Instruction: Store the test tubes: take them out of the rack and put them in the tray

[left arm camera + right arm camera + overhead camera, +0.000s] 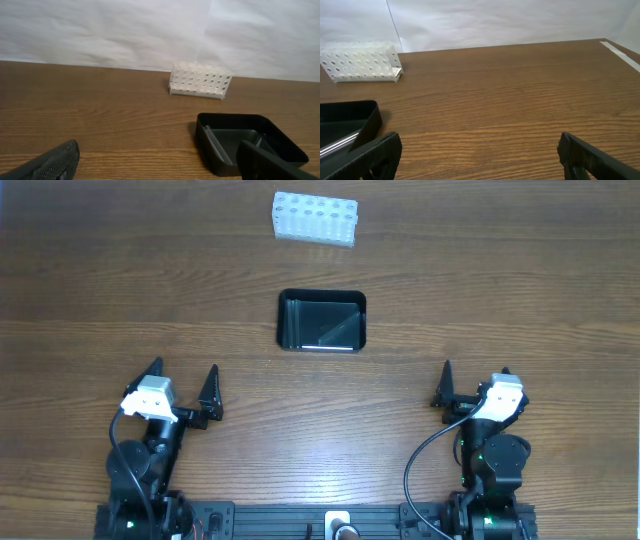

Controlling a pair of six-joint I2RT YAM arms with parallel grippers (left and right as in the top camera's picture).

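Note:
A white test tube rack (313,218) stands at the far middle of the table, and its holes look empty. Nearer to me sits the black tray (282,320) with clear test tubes (335,330) lying inside. My left gripper (183,387) rests open near the front left, well short of the tray. My right gripper (474,383) rests open near the front right. The left wrist view has the rack (200,80) behind the tray (201,131), with a tube (218,145) in it. In the right wrist view the rack (360,62) and the tray's rim (350,105) lie off to one side.
Brown wooden tabletop (500,270) spreads bare around the rack and tray. A white backdrop (100,30) rises behind the table's far edge. A strip of pale tape (620,52) lies near the table's right edge.

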